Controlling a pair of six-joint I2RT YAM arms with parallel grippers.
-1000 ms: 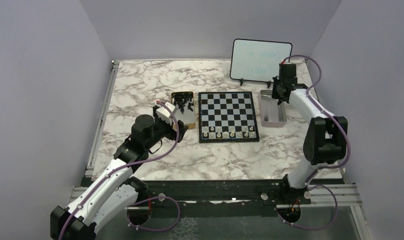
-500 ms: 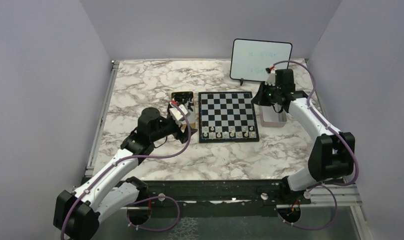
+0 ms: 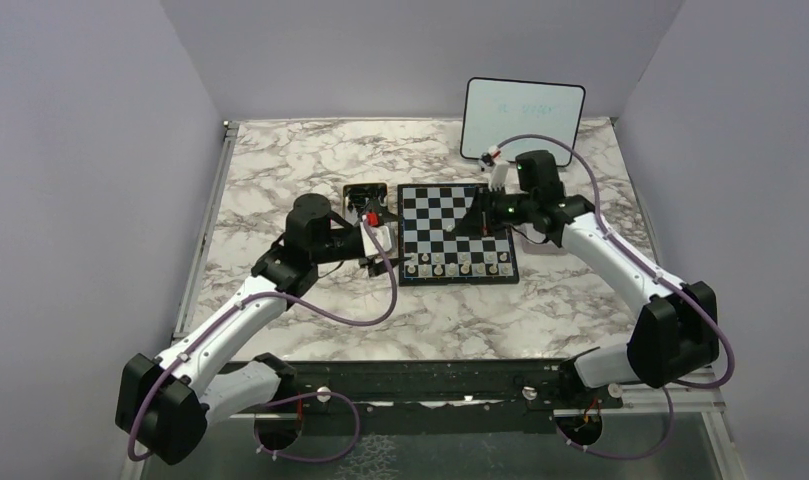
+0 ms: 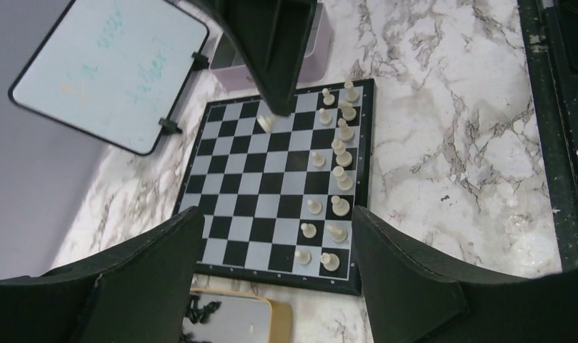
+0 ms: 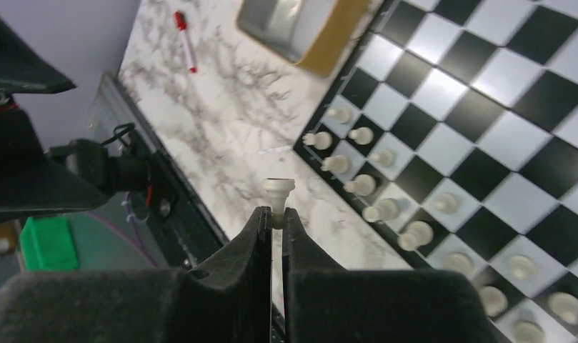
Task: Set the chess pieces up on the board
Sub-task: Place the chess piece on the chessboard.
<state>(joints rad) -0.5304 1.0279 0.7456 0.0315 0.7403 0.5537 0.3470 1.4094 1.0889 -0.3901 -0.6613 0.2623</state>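
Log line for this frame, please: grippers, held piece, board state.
right gripper shut on white piece, over board | left gripper open, empty | other white pieces on near rows

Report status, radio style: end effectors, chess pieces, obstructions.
Right end effector shut on cream piece over board. Left end effector open, empty. Cream pieces on near rows. No obstruction seen.

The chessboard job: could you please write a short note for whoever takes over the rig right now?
Right end effector: shut on a white piece, hovering over the board.
Left end effector: open and empty, near the board's left edge.
Done: white pieces stand in the board's two near rows; the second row seems to have gaps.
Left: place the held piece, finish white, then set up the black pieces, which lie in the tray left of the board.
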